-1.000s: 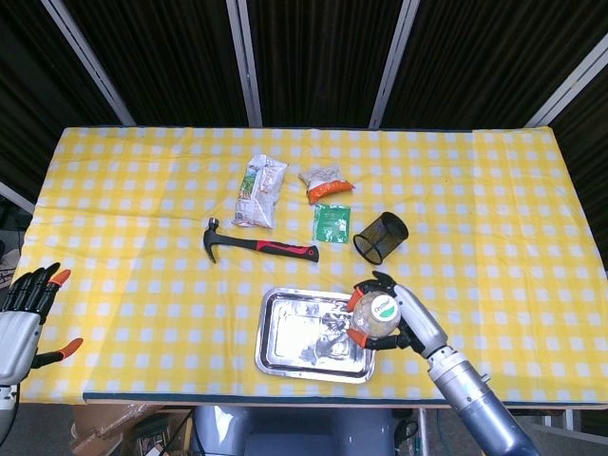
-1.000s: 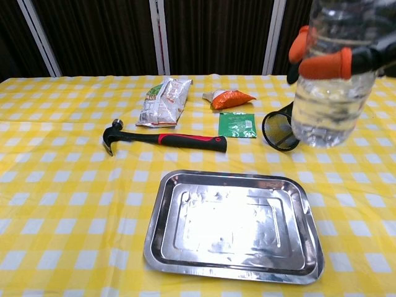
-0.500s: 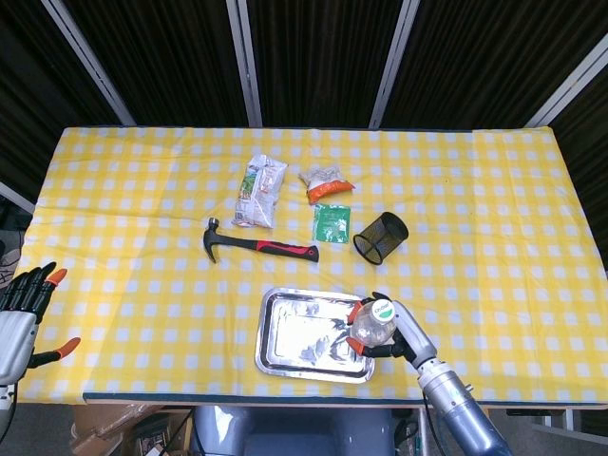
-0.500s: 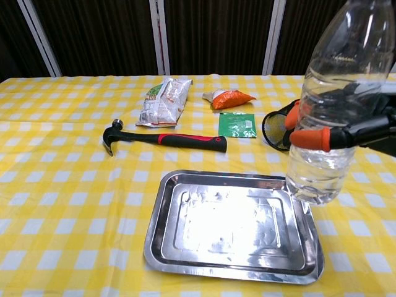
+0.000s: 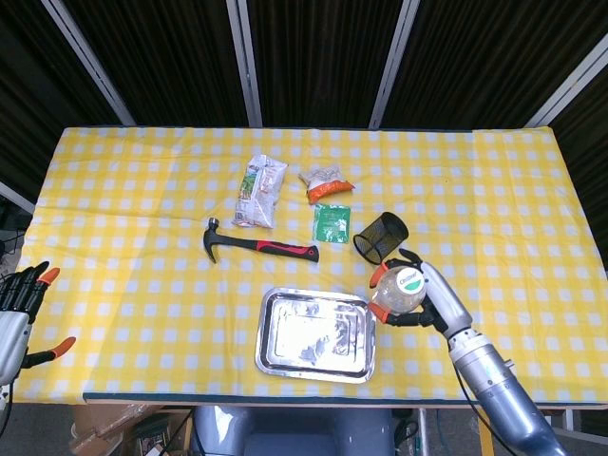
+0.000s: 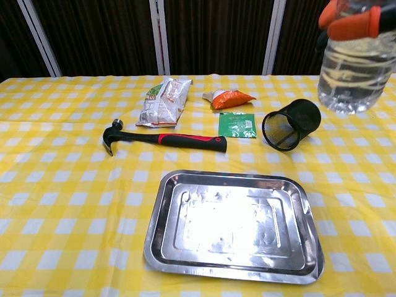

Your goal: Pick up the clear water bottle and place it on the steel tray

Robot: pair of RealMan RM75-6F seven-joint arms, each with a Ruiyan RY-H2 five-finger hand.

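My right hand (image 5: 432, 302) grips the clear water bottle (image 5: 400, 293) and holds it upright in the air, just right of the steel tray (image 5: 315, 334). In the chest view the bottle (image 6: 357, 62) hangs high at the upper right, with orange fingertips (image 6: 354, 23) wrapped round it, well above and to the right of the tray (image 6: 232, 224). Nothing lies on the tray. My left hand (image 5: 17, 315) is at the table's front left edge, holding nothing, its fingers apart.
A black mesh cup (image 5: 380, 237) lies on its side just behind the bottle. A hammer (image 5: 256, 245) with a red handle lies behind the tray. A snack bag (image 5: 259, 191), an orange packet (image 5: 325, 181) and a green sachet (image 5: 332, 222) sit further back.
The right hand has lifted the bottle up and to the right, off the tray's right edge, after having lowered it there. The left hand has drifted slightly left.
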